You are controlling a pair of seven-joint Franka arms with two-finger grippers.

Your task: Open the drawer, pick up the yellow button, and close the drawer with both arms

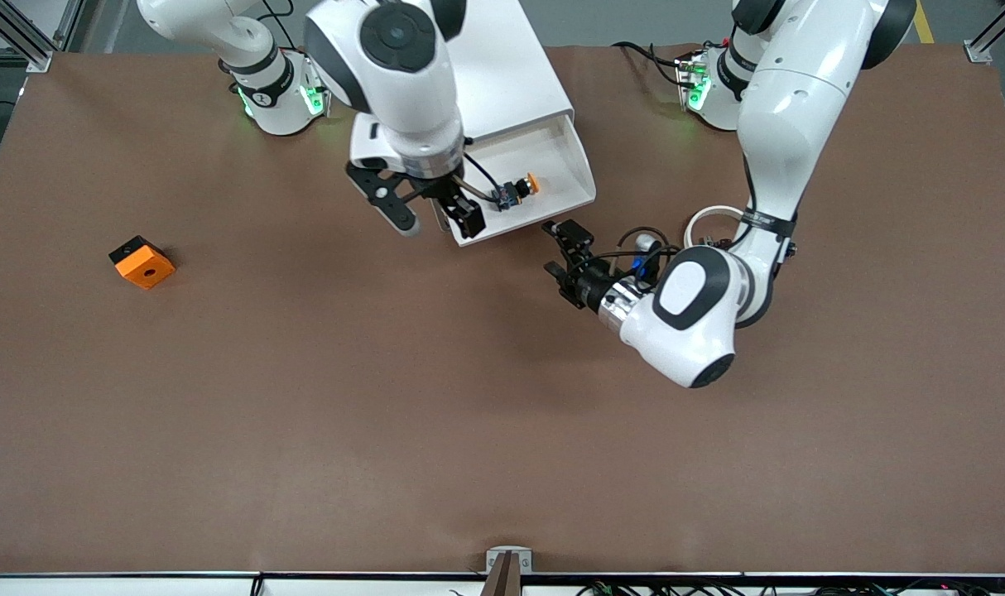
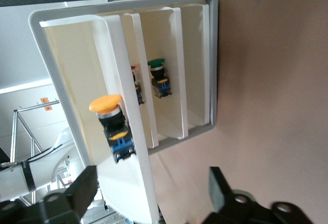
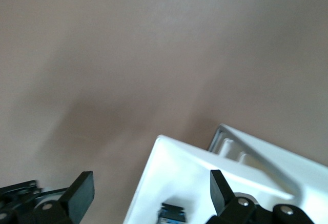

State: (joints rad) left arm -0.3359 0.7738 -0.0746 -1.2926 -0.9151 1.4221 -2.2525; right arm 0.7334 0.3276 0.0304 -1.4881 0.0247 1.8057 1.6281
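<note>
Front view shows the drawer (image 1: 544, 178) already pulled out of its white cabinet (image 1: 511, 74), so opening looks done. The button (image 1: 519, 190) lies in the drawer, not yet taken. The right gripper (image 1: 436, 211) hangs over the drawer's front edge, fingers spread and empty. The left gripper (image 1: 562, 252), also spread, is well above the table, just in front of the drawer. Taking and closing remain.

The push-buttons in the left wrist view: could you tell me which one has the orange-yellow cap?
The button in the widest, outermost drawer compartment. The two others sit deeper in, one green-capped, one mostly hidden by a divider.
</note>
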